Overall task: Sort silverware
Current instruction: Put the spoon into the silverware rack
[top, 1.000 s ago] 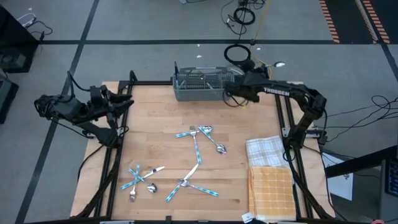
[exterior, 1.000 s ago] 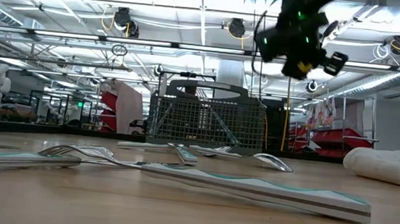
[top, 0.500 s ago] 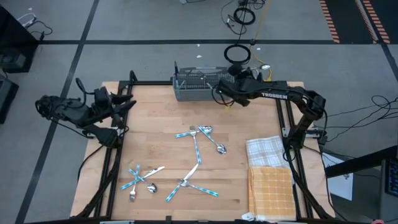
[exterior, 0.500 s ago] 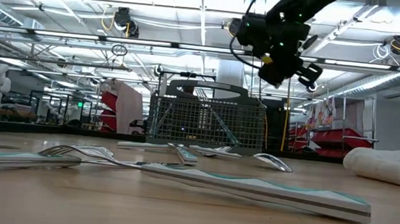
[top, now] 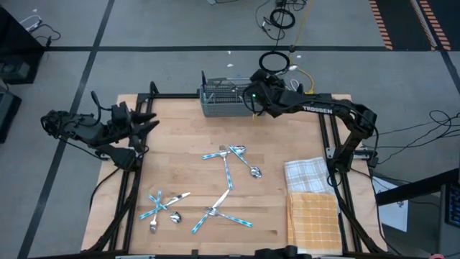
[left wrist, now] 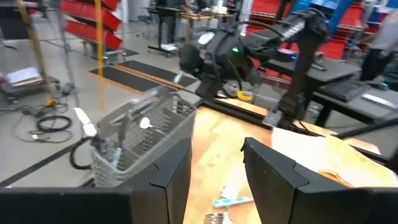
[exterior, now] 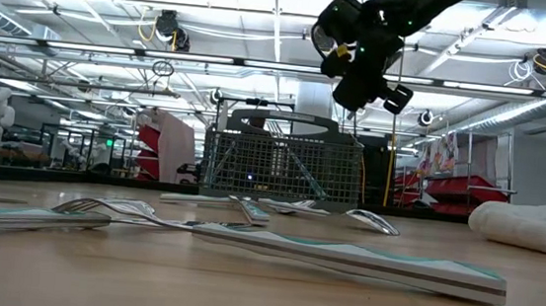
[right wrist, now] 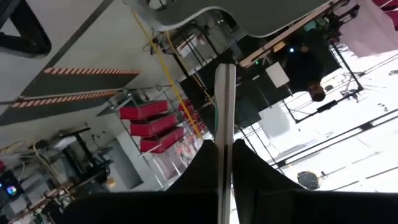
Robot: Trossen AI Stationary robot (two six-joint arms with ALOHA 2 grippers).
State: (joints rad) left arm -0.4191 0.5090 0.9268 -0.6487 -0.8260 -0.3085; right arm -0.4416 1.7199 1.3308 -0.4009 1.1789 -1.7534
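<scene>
Right gripper [top: 253,97]: raised above the right end of the wire basket [top: 226,101] at the table's [top: 172,144] far edge, fingers [right wrist: 202,168] closed on one thin utensil [right wrist: 224,112] standing edge-on between them. Left gripper [top: 147,122]: waiting over the table's left edge, fingers [left wrist: 171,171] apart, holding nothing. Remaining silverware [top: 228,169]: scattered flat on the table, mid and near-left. Two folded cloths [top: 310,198]: near-right corner.

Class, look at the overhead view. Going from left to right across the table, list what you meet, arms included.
Left tool → small silverware cluster → wire-mesh caddy → right tool over the caddy's right end → checked cloth and orange cloth.
</scene>
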